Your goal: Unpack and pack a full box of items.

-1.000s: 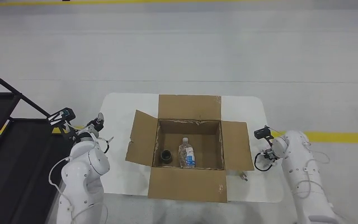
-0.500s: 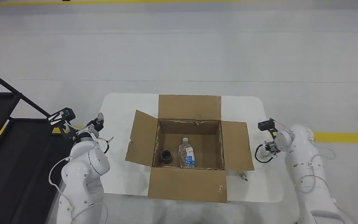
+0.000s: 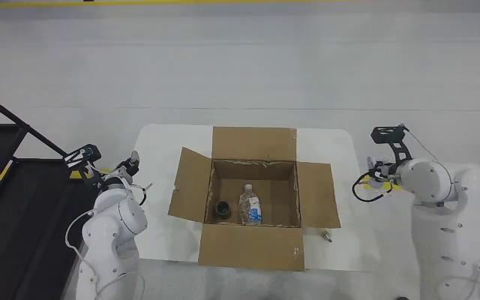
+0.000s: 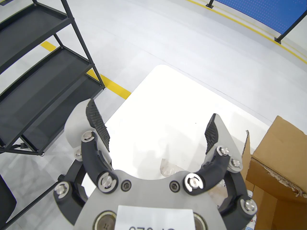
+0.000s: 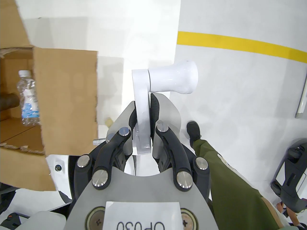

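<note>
Found the right gripper (image 5: pixel 143 106) clenched on a white knobbed part (image 5: pixel 171 80) past the bench (image 3: pixel 161 150) at 3 o'clock from the open cardboard box (image 3: pixel 255 259), the left gripper (image 4: pixel 153 125) released at 9 o'clock, and 1 bottle (image 3: pixel 250 205) beside 1 dark cylinder (image 3: pixel 223 208) inside that box.

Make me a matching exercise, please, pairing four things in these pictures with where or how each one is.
Things:
1. bottle
2. white handle
3. small metal piece
4. left gripper

Places or states:
A. open, holding nothing
B. on the table, outside the box
C. lying inside the box
D. clamped in the right gripper

Pairs: 1-C, 2-D, 3-B, 4-A.
</note>
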`<move>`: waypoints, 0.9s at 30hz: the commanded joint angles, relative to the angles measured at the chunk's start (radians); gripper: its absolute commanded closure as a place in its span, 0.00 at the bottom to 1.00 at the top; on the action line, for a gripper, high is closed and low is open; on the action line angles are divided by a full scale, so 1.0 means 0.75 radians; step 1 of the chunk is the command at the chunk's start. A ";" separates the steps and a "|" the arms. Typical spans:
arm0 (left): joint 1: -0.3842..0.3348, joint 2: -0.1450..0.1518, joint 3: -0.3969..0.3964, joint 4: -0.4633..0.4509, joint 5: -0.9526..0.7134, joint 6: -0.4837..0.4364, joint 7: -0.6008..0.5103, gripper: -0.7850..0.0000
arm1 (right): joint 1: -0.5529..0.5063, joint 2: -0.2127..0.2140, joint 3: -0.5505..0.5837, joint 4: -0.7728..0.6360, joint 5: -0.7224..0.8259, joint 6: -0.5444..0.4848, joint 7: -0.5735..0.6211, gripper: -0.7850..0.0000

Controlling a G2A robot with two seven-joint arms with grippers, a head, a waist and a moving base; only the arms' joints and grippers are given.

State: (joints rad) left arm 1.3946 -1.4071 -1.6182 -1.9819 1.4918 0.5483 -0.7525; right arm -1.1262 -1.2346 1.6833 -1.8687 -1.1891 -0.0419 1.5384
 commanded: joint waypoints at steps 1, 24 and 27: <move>0.000 0.000 0.000 0.000 0.000 0.000 0.000 0.00 | -0.036 -0.003 -0.070 -0.091 -0.005 0.044 -0.003 1.00; 0.000 0.000 0.000 0.000 0.000 0.000 0.000 0.00 | -0.154 -0.014 -0.330 -0.193 -0.096 0.118 -0.098 1.00; 0.000 0.000 0.000 0.000 0.000 0.000 0.000 0.00 | -0.156 -0.017 -0.409 -0.243 -0.122 0.105 -0.109 1.00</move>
State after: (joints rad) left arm 1.3946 -1.4070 -1.6182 -1.9819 1.4918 0.5483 -0.7525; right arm -1.2463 -1.2462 1.4061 -2.0399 -1.2697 0.0395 1.4564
